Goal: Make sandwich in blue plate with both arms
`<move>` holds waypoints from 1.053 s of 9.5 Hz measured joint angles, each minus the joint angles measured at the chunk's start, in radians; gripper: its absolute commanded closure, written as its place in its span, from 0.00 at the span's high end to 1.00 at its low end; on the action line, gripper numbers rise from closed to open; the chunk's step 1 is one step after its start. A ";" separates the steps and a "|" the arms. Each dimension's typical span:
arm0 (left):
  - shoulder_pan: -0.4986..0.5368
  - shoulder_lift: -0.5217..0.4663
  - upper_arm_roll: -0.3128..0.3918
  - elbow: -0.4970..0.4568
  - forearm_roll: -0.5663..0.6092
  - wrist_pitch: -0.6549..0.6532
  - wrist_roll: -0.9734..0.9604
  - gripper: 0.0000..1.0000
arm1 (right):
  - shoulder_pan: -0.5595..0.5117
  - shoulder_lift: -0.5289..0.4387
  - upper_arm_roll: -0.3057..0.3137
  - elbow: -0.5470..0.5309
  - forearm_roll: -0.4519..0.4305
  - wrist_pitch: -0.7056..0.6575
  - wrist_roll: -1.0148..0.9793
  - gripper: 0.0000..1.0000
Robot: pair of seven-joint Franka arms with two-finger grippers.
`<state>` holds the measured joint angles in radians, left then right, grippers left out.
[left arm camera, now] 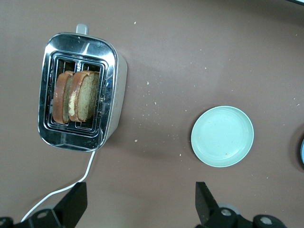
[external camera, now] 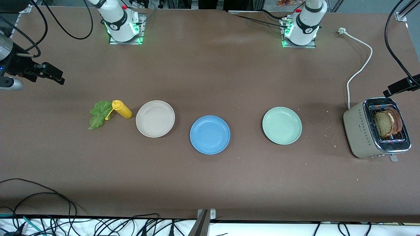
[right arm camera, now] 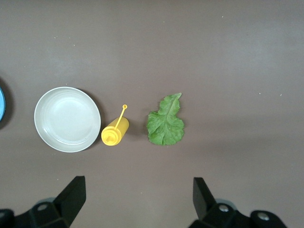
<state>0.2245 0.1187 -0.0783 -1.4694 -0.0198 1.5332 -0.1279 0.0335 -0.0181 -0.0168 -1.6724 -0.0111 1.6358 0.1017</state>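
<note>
- Front view: the round mid-blue shallow plate (external camera: 210, 134) sits bare at the middle of the brown table (external camera: 210, 183), between a round beige plate (external camera: 155, 118) toward the right arm's end and a round pale green plate (external camera: 282, 125) toward the left arm's end.
- A ruffled green lettuce leaf (external camera: 98, 113) lies beside a toppled yellow squeeze bottle (external camera: 122, 109), which lies between the leaf and the beige plate.
- Two brown wholemeal bread slices (external camera: 388, 123) stand in the slots of a beige and chrome toaster (external camera: 376, 128) at the left arm's end, its white cord (external camera: 360, 67) trailing across the table.
- Both arms are raised at the table ends; no part of the sandwich is on the blue plate yet.
- Left wrist view: the left gripper (left arm camera: 141, 204) hangs over bare table between toaster and pale green plate, its fingers (left arm camera: 71, 203) spread wide and empty.
- Risk, as I judge it: the slices stand touching in the slots, so a grab could catch both, or a finger could snag the chrome rim and shift the toaster.
- Right wrist view: the right gripper (right arm camera: 137, 202) hangs wide and empty over table near the leaf and bottle.
- Risk: the thin leaf lies flat, so fingers may slide over it or crumple it; the bottle just beside it could be knocked and roll.
</note>
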 measured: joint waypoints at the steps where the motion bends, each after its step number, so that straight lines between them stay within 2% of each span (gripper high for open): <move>1: 0.000 0.000 0.000 -0.004 0.000 -0.001 0.000 1.00 | 0.001 0.000 0.000 0.000 0.000 0.000 0.000 1.00; 10: -0.002 0.000 -0.005 -0.017 0.000 -0.001 0.000 1.00 | 0.012 0.000 0.000 0.003 0.000 0.000 0.000 1.00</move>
<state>0.2224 0.1191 -0.0838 -1.4860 -0.0198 1.5319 -0.1279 0.0450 -0.0182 -0.0167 -1.6698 -0.0111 1.6358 0.1017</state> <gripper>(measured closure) 0.000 0.000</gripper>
